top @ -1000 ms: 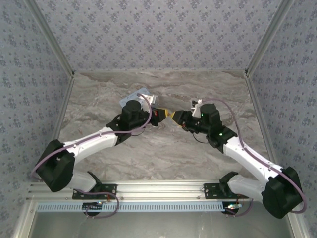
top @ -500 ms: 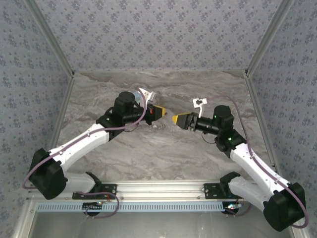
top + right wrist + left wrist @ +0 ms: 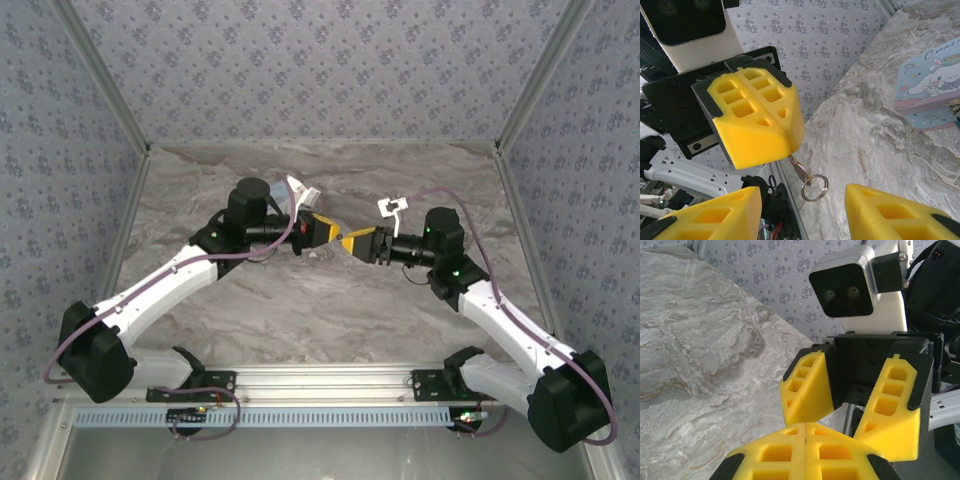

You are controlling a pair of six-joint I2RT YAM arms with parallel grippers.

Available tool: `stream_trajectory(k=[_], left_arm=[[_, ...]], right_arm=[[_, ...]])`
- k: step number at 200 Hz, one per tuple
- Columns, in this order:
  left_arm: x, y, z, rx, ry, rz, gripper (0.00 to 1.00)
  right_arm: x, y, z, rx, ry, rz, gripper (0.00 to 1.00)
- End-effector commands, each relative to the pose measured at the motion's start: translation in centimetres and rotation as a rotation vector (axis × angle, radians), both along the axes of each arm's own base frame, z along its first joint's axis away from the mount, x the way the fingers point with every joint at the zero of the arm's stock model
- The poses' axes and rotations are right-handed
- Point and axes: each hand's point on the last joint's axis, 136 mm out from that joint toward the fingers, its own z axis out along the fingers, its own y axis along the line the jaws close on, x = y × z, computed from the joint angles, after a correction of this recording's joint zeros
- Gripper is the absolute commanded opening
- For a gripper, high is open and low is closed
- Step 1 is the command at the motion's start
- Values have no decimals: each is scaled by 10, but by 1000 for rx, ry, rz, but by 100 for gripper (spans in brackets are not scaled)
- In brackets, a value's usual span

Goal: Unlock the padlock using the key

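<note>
Right wrist view: pinching the key point(image 3: 800, 170) in the clenched left hand point(image 3: 782, 146), pointing its ringed end straight at the gap of the released right hand point(image 3: 802, 198).

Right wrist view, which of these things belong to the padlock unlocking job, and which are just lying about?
Part of the job:
- key, pinched in the shut left end effector
- right end effector, open and facing the key
- pastel blue cartoon-printed tin box, resting on the marble table

Lying about:
- nothing
</note>
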Motion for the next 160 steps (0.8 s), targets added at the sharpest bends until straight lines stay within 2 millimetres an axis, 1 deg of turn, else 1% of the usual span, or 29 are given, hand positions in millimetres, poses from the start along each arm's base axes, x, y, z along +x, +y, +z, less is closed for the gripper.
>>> stream_trajectory(k=[1, 40, 67, 131, 160], left_arm=[[-5, 1, 21, -35, -42, -32, 0], [-5, 0, 22, -39, -44, -35, 0], [-5, 0, 22, -39, -47, -36, 0], [-6, -1, 22, -42, -46, -45, 0], [-5, -1, 21, -40, -44, -44, 0]], right_arm=[[-2, 5, 21, 25, -75, 31, 46], [1, 6, 20, 20, -70, 13, 36], [2, 6, 19, 18, -70, 6, 32], [2, 10, 22, 19, -71, 14, 30], [2, 12, 22, 18, -69, 16, 28]])
